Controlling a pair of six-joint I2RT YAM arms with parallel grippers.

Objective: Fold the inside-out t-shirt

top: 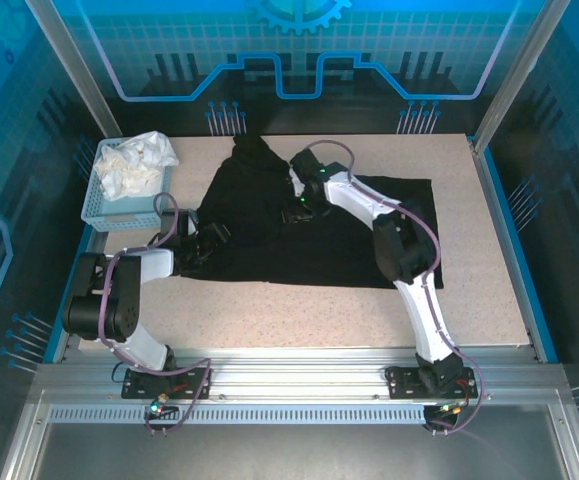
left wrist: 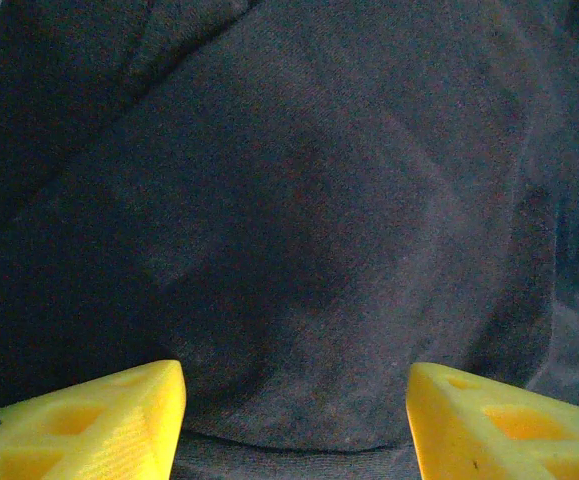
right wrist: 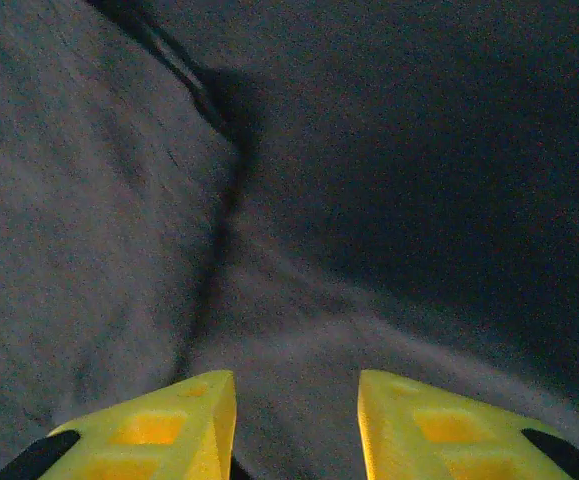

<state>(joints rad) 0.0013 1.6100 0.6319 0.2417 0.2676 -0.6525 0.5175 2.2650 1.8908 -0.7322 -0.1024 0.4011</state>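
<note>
The black t-shirt (top: 269,250) lies spread out on the table (top: 319,315), mostly flat, with a bunched-up lump at its far edge. I think it is laid out wide like this so that one side can be lifted and folded over. The left hand (top: 207,240) sits low over the shirt's left edge. Its yellow fingers (left wrist: 99,420) are wide apart and hold nothing. The right hand (top: 299,208) is down at the middle of the shirt, next to a raised crease. Its fingers (right wrist: 159,430) are a little apart, with cloth under them but none pinched between them. There is lots of bare table in front of the shirt and some on the right. On the left it is tighter, because a blue basket (top: 99,205) with a white cloth (top: 137,165) stands near the shirt's corner.
</note>
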